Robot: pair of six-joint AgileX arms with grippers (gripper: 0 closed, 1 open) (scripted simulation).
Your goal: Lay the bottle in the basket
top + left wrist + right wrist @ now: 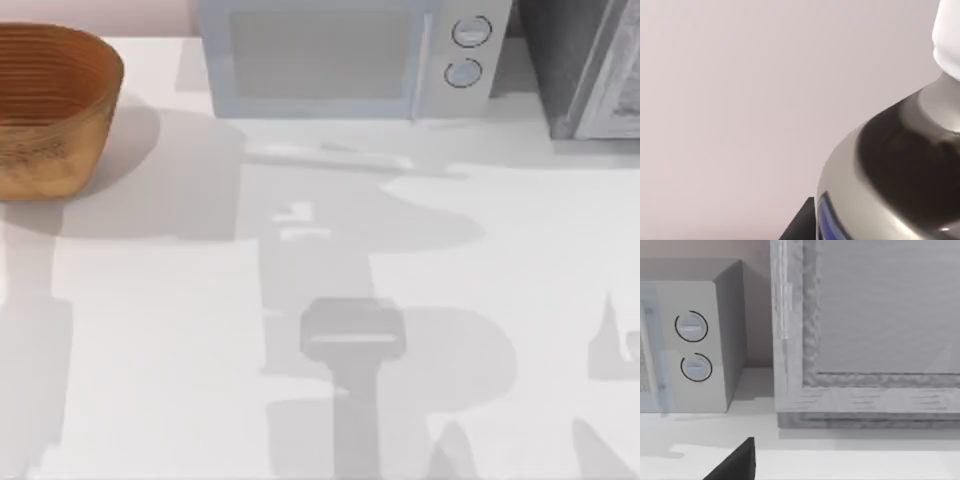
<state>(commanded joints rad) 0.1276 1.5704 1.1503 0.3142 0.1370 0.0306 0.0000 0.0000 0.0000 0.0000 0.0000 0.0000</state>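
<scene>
Wicker basket point(50, 110) is waiting upper left; I'm carrying the bottle point(900, 165), though my left fingers' grip is unreadable; lowering comes next.

Tan wicker, white table, grey appliances

The basket point(50, 105) is tan-orange with ribbed horizontal rings; the bottle point(900, 165) has a white cap, dark neck and grey label touched with blue; the microwave point(345, 55) is pale grey; the table point(160, 350) is white.
</scene>
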